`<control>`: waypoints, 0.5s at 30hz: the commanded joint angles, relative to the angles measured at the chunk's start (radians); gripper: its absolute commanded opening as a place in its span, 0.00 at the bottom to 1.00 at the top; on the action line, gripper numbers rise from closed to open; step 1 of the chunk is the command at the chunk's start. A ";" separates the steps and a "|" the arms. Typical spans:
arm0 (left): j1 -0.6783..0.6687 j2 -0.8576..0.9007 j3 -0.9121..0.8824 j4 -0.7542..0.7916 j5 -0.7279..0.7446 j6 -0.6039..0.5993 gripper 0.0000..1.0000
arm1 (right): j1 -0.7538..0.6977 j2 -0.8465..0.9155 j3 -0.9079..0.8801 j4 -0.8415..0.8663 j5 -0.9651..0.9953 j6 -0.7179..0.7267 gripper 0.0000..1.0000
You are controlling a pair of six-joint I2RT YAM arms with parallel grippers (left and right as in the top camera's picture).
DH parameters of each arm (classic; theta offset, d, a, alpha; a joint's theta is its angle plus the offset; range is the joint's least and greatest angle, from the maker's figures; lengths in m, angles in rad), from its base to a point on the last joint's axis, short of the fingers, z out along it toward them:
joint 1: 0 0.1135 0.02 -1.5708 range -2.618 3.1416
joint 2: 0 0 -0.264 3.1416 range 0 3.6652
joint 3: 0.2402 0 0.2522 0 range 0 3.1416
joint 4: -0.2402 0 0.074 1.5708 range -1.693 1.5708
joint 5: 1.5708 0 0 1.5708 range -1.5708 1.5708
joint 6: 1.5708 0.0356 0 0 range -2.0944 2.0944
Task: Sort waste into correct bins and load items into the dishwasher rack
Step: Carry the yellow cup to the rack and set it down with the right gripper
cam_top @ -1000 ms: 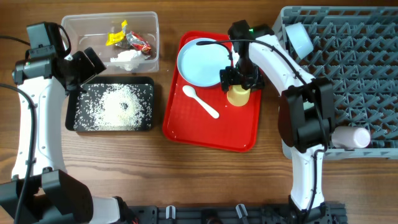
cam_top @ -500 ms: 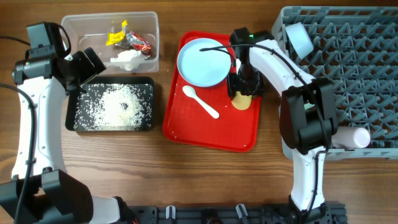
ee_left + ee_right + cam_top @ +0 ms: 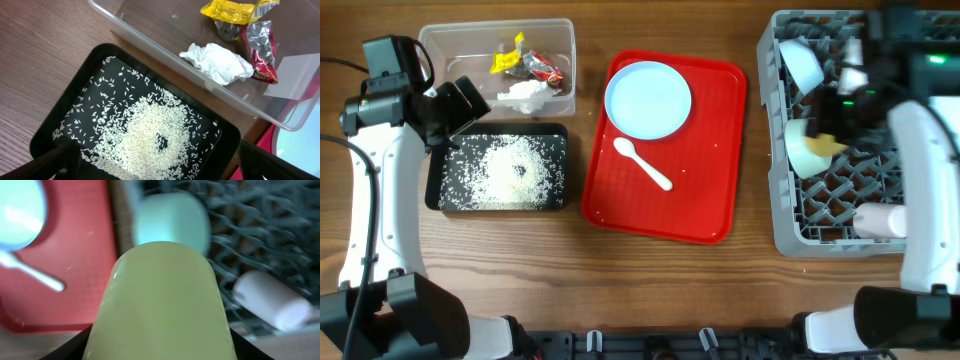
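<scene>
My right gripper (image 3: 835,135) is shut on the yellow cup (image 3: 826,147) and holds it over the left part of the grey dishwasher rack (image 3: 930,90). In the right wrist view the cup (image 3: 160,300) fills the middle. Two pale bowls (image 3: 803,62) (image 3: 798,152) and the whitish cup (image 3: 882,220) lie in the rack. The pale blue plate (image 3: 648,99) and white spoon (image 3: 642,163) lie on the red tray (image 3: 705,205). My left gripper (image 3: 155,167) is open and empty above the black tray (image 3: 60,125) of rice (image 3: 150,135).
The clear tub (image 3: 445,45) behind the black tray holds a yellow wrapper (image 3: 235,10), a dark red wrapper (image 3: 260,45), a clear wrapper (image 3: 295,75) and a white tissue wad (image 3: 217,62). A few rice grains lie on the red tray.
My right gripper has lifted the yellow cup off the red tray and carried it right, over the rack. The left arm has not moved.
</scene>
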 commanded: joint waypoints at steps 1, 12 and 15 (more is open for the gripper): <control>0.004 0.000 0.006 0.003 -0.006 -0.009 1.00 | -0.226 -0.016 0.008 -0.016 0.014 -0.048 0.55; 0.004 0.000 0.006 0.003 -0.006 -0.009 1.00 | -0.708 0.005 -0.271 0.265 -0.044 -0.037 0.54; 0.005 0.000 0.006 0.003 -0.006 -0.009 1.00 | -0.755 0.005 -0.412 0.397 -0.044 -0.036 0.54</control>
